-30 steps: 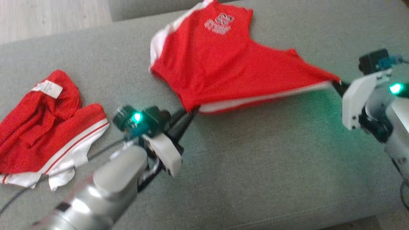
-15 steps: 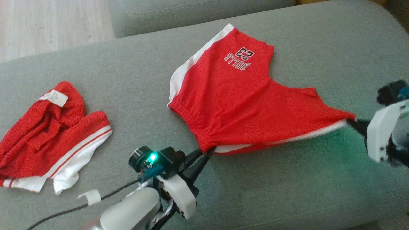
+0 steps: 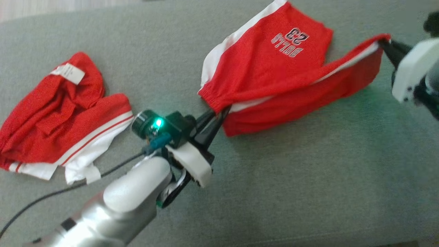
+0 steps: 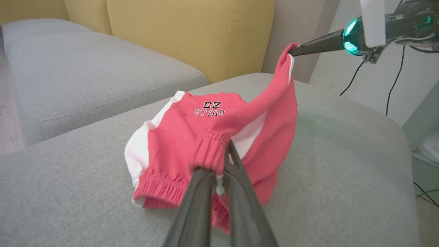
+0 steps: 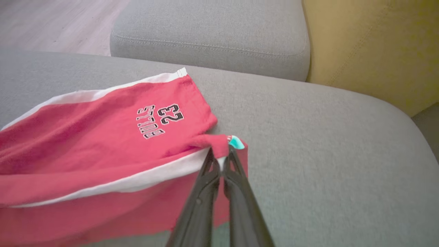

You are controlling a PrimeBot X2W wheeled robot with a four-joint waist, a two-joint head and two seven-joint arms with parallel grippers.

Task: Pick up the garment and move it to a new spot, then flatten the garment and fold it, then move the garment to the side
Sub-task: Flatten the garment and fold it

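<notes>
Garment [image 3: 274, 68]: red jersey shorts with white side stripes, a gathered elastic waistband and a black-and-white "BULLS 23" print [image 3: 289, 43]. They hang stretched between the two pairs of fingers. The printed leg lies on the cushion beyond the fingers, and the near half sags in a loose fold below the line from one grip to the other.

1. Broad grey fabric seat cushion [image 3: 308, 171]. It lies under both grippers, with bare cloth on the near side of the fingers and between them. Its rounded edge runs past the right fingers.
2. Second grey fabric cushion [image 5: 212, 34], beyond the right fingers, across a seam.
3. Mustard-yellow upholstered backrest [image 4: 188, 34], far ahead of the left fingers.
4. Pale wooden floor [image 5: 51, 24], past the cushions.
5. Crumpled red garment with white and red striped trim [image 3: 61, 116], well apart from the left fingers on their outer side. It lies flat on the cushion, with its white sewn-in label [image 3: 68, 72] facing up.
6. Left gripper [image 3: 219, 111]: dark fingers pinched tight on the shorts' gathered waistband, close above the cushion.
7. Right gripper [image 3: 380, 43]: dark fingers clamped on a corner at the white stripe, raised off the cushion.
8. Thin black cable [image 3: 51, 192], trailing behind the left arm across the cushion.
</notes>
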